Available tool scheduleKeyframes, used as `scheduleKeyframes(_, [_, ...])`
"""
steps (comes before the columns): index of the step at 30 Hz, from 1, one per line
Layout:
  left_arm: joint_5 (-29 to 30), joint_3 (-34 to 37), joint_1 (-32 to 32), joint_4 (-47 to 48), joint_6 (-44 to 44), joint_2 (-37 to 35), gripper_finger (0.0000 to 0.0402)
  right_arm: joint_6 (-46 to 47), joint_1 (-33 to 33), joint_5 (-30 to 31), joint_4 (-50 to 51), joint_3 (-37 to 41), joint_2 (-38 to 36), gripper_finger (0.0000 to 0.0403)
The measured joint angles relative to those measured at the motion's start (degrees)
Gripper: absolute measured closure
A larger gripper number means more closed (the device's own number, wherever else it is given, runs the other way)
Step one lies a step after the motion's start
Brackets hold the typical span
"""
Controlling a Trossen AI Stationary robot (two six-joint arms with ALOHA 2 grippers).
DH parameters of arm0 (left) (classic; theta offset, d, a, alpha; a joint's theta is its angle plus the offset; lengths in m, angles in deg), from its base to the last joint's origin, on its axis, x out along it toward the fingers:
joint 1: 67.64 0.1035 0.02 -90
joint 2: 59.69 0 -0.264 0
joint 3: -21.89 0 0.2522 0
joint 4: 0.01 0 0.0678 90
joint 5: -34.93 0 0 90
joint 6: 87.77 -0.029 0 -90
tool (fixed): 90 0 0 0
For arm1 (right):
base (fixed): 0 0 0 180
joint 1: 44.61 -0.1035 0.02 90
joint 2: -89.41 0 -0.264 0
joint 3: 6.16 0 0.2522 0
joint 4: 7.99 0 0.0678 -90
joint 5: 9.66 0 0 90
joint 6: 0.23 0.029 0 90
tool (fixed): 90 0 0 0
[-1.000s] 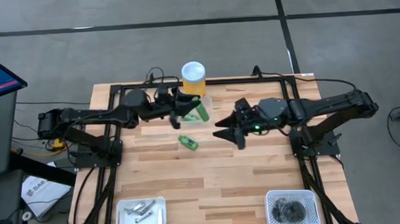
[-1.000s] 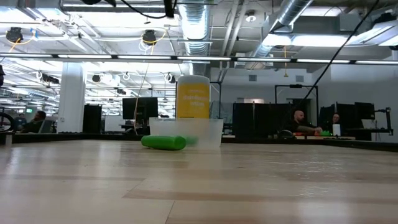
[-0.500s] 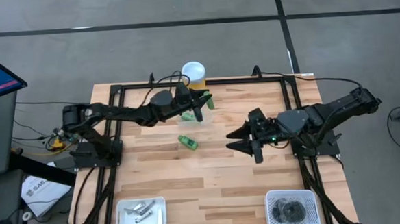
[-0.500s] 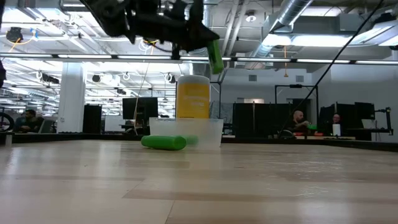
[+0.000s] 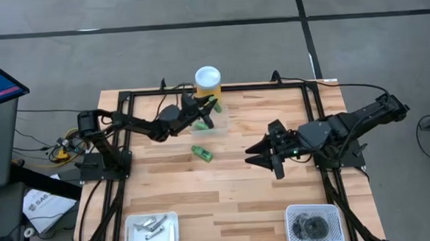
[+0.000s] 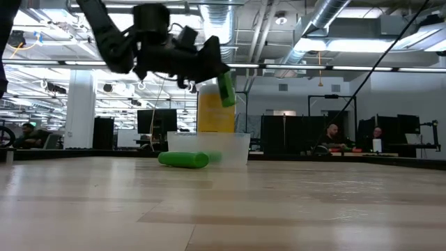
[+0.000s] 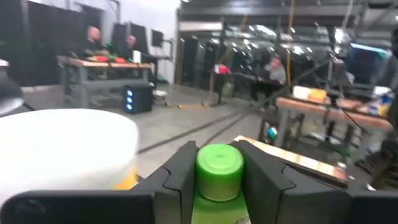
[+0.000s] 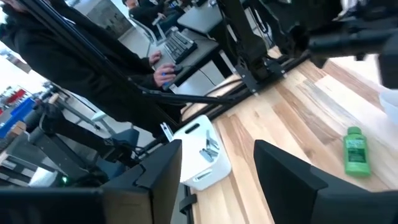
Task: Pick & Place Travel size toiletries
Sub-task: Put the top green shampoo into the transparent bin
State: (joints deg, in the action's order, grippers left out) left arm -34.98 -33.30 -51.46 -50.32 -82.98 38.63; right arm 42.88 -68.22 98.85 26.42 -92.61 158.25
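Observation:
My left gripper (image 5: pixel 204 111) is shut on a bright green tube (image 6: pixel 226 89) in the air at the table's far middle, over a clear tub (image 6: pixel 209 148). The tube's green cap (image 7: pixel 219 165) shows between the fingers in the left wrist view. A second green tube (image 5: pixel 202 153) lies on its side on the wood in front of the tub; it also shows in the low view (image 6: pixel 183 160) and the right wrist view (image 8: pixel 354 151). My right gripper (image 5: pixel 258 154) is open and empty, right of the table's middle, pointing toward the left edge. My left gripper pinches the green tube between its two fingers (image 7: pixel 177 177), one on each side of the tube just below the cap (image 7: pixel 219 167). The fingers come from the table's left, about level. The tube hangs tilted and lifted clear, beside the yellow cylinder.
A tall yellow cylinder with a white lid (image 5: pixel 208 82) stands at the far edge behind the tub. A white tray with silvery metal pieces (image 5: pixel 152 231) sits at the near left, a tray with dark round pieces (image 5: pixel 314 224) at the near right. People sit at desks beyond the table.
My left gripper has come well down with the green tube. My right gripper has drawn back from the middle toward the right and near edges, staying open.

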Motion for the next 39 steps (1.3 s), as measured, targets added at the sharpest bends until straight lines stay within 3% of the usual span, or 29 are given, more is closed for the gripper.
scheduleKeyframes(5, [0.9, 3.7, 0.0, -3.8, -0.2, 0.0, 0.0309, -0.1, 0.7, 0.0, 1.7, 0.0, 0.7, 0.0216])
scheduleKeyframes(11, [4.2, 1.4, -1.5, -4.1, -1.8, 5.0, 0.0309, -0.2, 1.8, 0.0, 2.1, 0.0, 0.9, 0.0223])
scheduleKeyframes(19, [15.1, -0.3, -3.0, -8.3, -1.2, 13.5, 0.0309, -0.2, 2.0, 0.0, 2.6, 0.0, 0.9, 0.0221])
scheduleKeyframes(23, [15.3, -0.3, -2.6, -13.9, -1.2, 17.4, 0.0309, -0.2, 2.0, 0.0, 3.0, 0.0, 0.9, 0.0226])
scheduleKeyframes(39, [18.0, -3.4, -3.6, -13.9, -2.9, 24.8, 0.0309, -0.9, 3.2, 0.0, 2.8, 0.0, 0.9, 0.0232])
